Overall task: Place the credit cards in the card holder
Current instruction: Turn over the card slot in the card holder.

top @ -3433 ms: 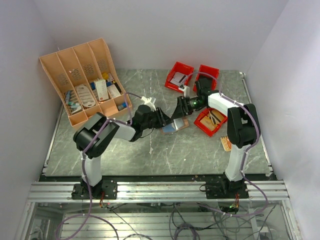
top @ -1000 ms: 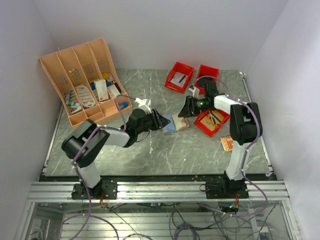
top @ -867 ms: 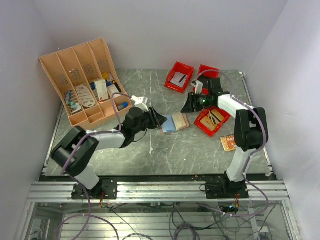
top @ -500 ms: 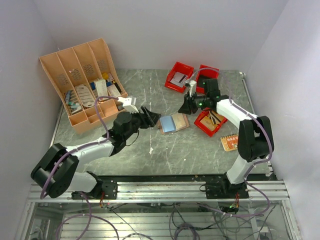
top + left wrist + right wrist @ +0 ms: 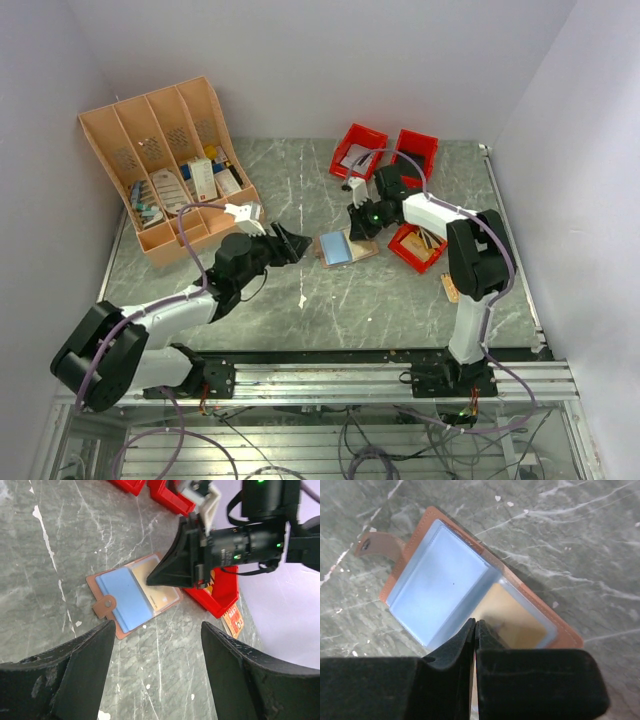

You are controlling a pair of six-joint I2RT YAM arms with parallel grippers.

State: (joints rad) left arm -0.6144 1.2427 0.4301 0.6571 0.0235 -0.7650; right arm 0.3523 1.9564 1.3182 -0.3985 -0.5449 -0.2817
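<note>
The card holder point(image 5: 341, 248) lies open and flat on the marble, its snap tab point(image 5: 103, 605) at the left. A blue card point(image 5: 437, 582) fills its left sleeve and a tan card point(image 5: 515, 616) its right sleeve. My right gripper point(image 5: 476, 623) is shut with nothing visible between its fingers. Its tips sit over the holder's middle fold, also seen in the left wrist view as the right gripper point(image 5: 150, 581). My left gripper point(image 5: 156, 630) is open and empty, standing left of the holder and apart from it. An orange card point(image 5: 236, 623) lies loose beside the red bin.
Three red bins point(image 5: 360, 152) point(image 5: 417, 150) point(image 5: 420, 246) stand behind and right of the holder, the nearest holding small items. A large orange slotted rack point(image 5: 170, 175) leans at the back left. Walls close in on both sides.
My left gripper has opened and drawn back to the left, away from the holder. The right gripper has shut and come down-left onto the open holder's middle.
</note>
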